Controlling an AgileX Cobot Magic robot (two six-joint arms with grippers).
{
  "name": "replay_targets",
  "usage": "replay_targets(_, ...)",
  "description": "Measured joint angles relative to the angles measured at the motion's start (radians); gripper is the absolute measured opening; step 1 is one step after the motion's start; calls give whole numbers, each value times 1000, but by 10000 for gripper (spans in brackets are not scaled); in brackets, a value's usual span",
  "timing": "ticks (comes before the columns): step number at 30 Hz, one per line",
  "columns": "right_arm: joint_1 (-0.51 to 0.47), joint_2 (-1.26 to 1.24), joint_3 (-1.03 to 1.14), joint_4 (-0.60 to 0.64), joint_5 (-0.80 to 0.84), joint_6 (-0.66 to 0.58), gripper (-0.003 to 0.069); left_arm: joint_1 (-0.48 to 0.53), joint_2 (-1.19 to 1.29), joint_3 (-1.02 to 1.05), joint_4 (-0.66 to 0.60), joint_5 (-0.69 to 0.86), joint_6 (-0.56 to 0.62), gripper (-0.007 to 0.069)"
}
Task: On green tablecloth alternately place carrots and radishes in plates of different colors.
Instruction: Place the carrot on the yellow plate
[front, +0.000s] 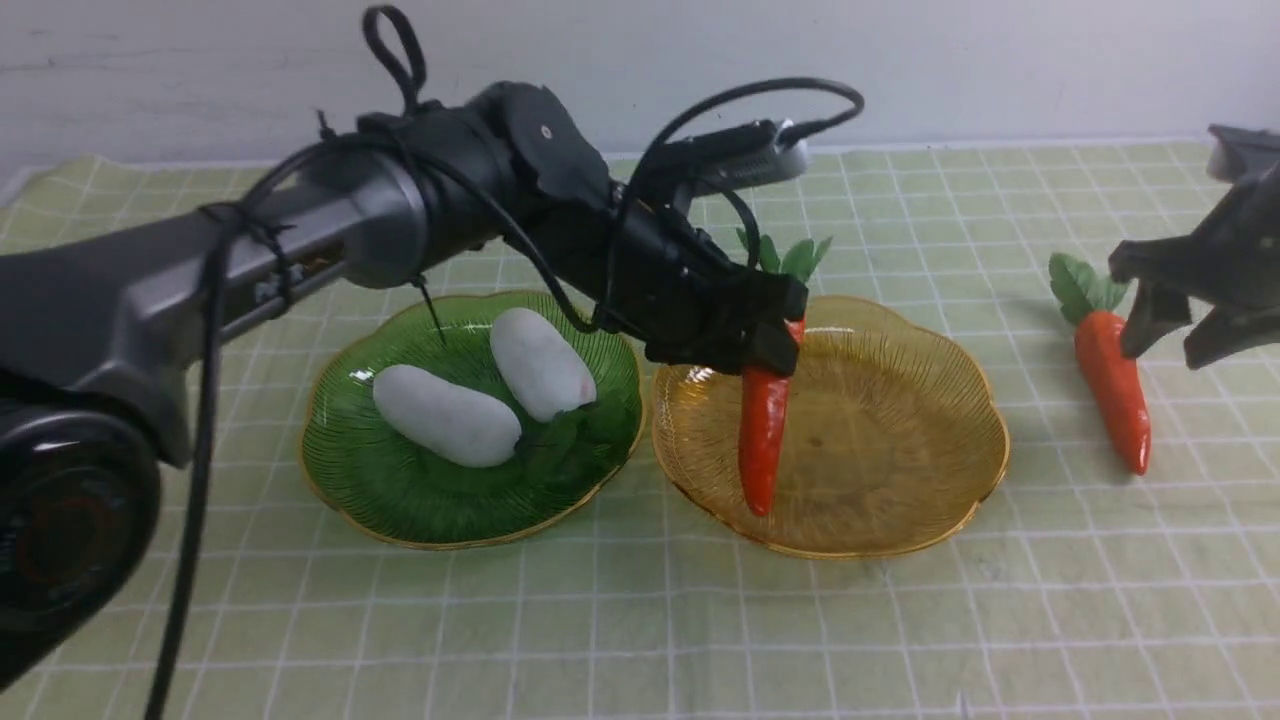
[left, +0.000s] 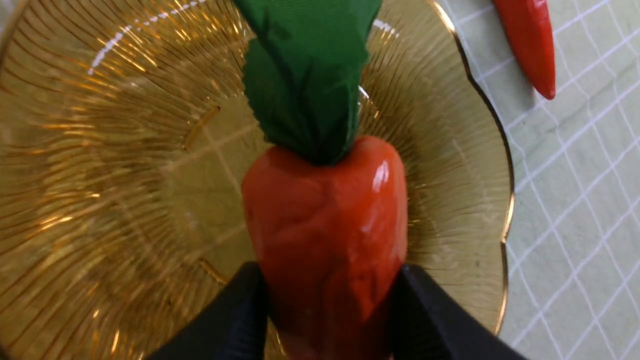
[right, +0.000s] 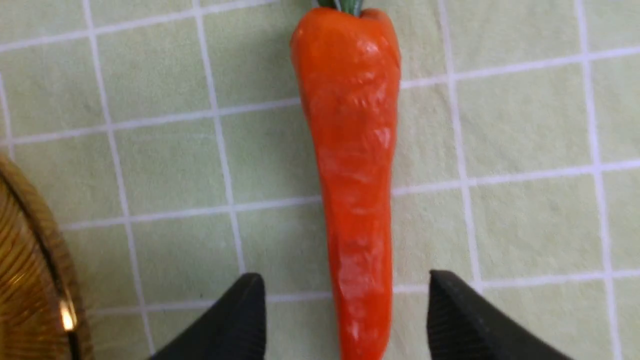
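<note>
Front view: the left arm (front: 300, 230) blocks the back of the green plate (front: 400, 500), with both radishes (front: 445, 415) inside. The left gripper (front: 770, 345) is clamped on the held carrot (front: 763, 430), tip down over the amber plate (front: 900, 500). The right gripper (front: 1175, 330) is half cut off, jaws apart above the loose carrot (front: 1115, 385) on the green tablecloth (front: 640, 620).
Left wrist: the carrot hides part of the plate's middle.
Right wrist: the fingers (right: 235, 320) straddle the loose carrot without touching it, and its top is cropped.

Front faces forward; close wrist views seemingly share amber plate (right: 25, 300)
</note>
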Motion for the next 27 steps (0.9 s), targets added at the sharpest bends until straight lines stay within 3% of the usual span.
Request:
replay_targets(3, 0, 57, 0, 33, -36, -34, 523, 0, 44, -34, 0, 1, -19, 386)
replay_targets(6, 0, 90, 0, 35, -57, -46, 544, 2, 63, -45, 0, 6, -43, 461)
replay_targets(9, 0, 102, 0, 31, -58, -48, 461, 8, 63, -48, 3, 25, -83, 476)
replay_targets(10, 0, 102, -1, 31, -53, -48, 384, 12, 62, -49, 4, 37, -95, 468)
replay_targets(12, -1, 97, -11, 31, -35, -47, 283, 27, 54, -57, 21, 76, -116, 418)
replay_targets(13, -3, 90, -20, 35, -13, -46, 181, 38, 46, -65, 39, 106, -123, 370)
replay_targets(14, -3, 80, -28, 43, 4, -46, 156, 48, 37, -76, 57, 140, -129, 321)
replay_targets(15, -4, 53, -40, 74, 41, -49, 166, 64, 13, -89, 90, 176, -132, 216)
replay_targets(16, -4, 42, -40, 80, 45, -51, 171, 70, 8, -90, 100, 182, -135, 200)
replay_targets(17, 2, -9, -46, 150, 82, -66, 176, 94, -41, -104, 137, 217, -145, 78)
replay_targets(18, 10, -44, -50, 193, 97, -78, 176, 104, -67, -108, 150, 222, -151, 48)
replay_targets(22, 108, -143, -62, 313, 113, -146, 176, 134, -209, -117, 199, 230, -157, -1)
replay_targets(27, 248, -110, -62, 248, 126, -130, 176, 133, -372, -114, 383, 360, -188, -8)
